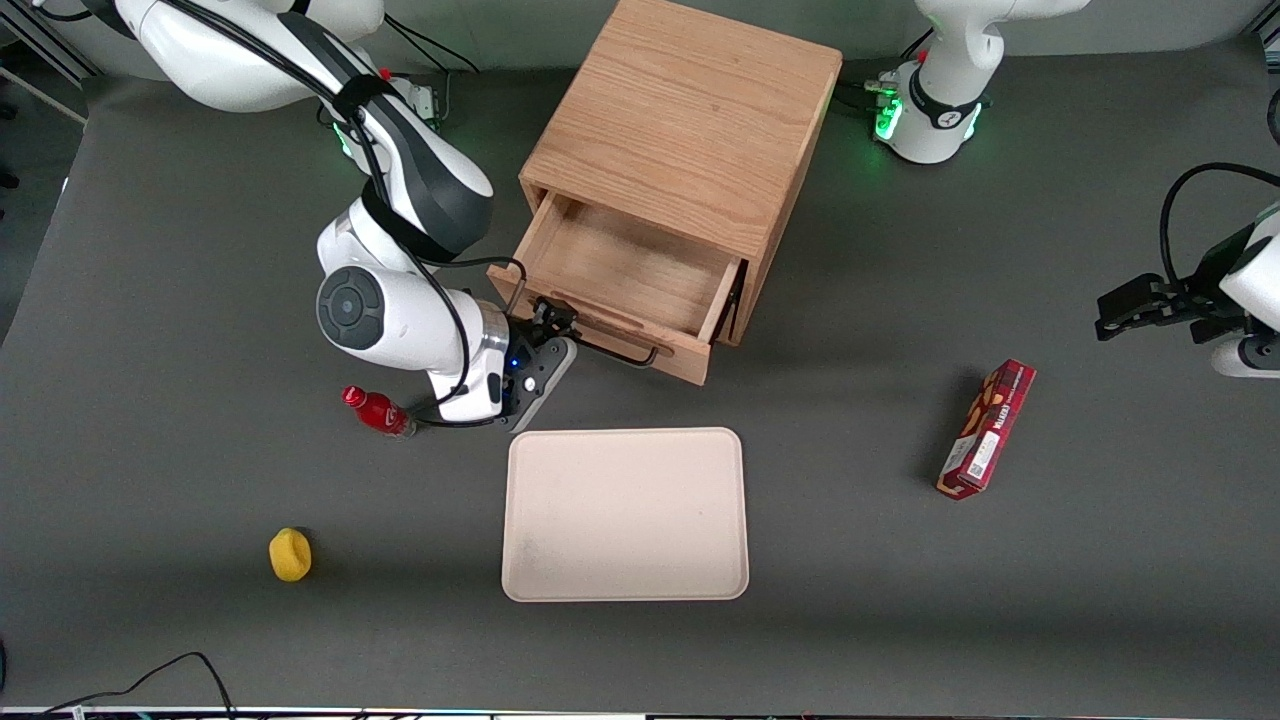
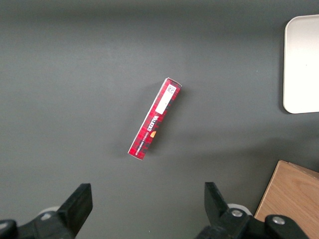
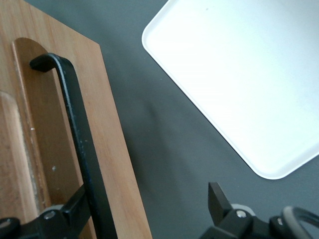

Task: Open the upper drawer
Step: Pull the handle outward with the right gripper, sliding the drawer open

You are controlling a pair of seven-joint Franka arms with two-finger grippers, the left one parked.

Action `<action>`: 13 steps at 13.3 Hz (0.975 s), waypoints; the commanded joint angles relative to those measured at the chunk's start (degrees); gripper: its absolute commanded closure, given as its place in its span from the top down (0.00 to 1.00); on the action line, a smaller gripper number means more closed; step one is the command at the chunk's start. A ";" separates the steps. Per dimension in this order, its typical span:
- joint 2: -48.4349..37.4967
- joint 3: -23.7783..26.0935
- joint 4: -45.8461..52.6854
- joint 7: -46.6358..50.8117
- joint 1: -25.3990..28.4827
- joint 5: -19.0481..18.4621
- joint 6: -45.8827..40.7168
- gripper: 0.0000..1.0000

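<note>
The upper drawer [image 1: 640,265] of the light oak cabinet [image 1: 690,120] stands pulled out, and its bare wooden inside shows. Its thin black bar handle [image 1: 620,350] runs along the drawer front. My right gripper [image 1: 553,322] is at the end of the handle nearest the working arm. In the right wrist view the gripper [image 3: 147,209] is open. One finger [image 3: 75,206] lies between the black handle [image 3: 75,124] and the drawer front [image 3: 112,149], and the other finger [image 3: 217,199] is well apart over the grey table. The lower drawer is hidden under the open one.
A cream tray [image 1: 625,515] lies nearer the front camera than the drawer, also in the right wrist view [image 3: 239,84]. A red bottle [image 1: 378,410] lies beside the gripper's wrist. A yellow fruit [image 1: 290,554] sits nearer the camera. A red box [image 1: 987,428] lies toward the parked arm's end.
</note>
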 commanded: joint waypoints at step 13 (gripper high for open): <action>-0.01 -5.41 2.39 -6.95 1.68 0.82 1.38 1.00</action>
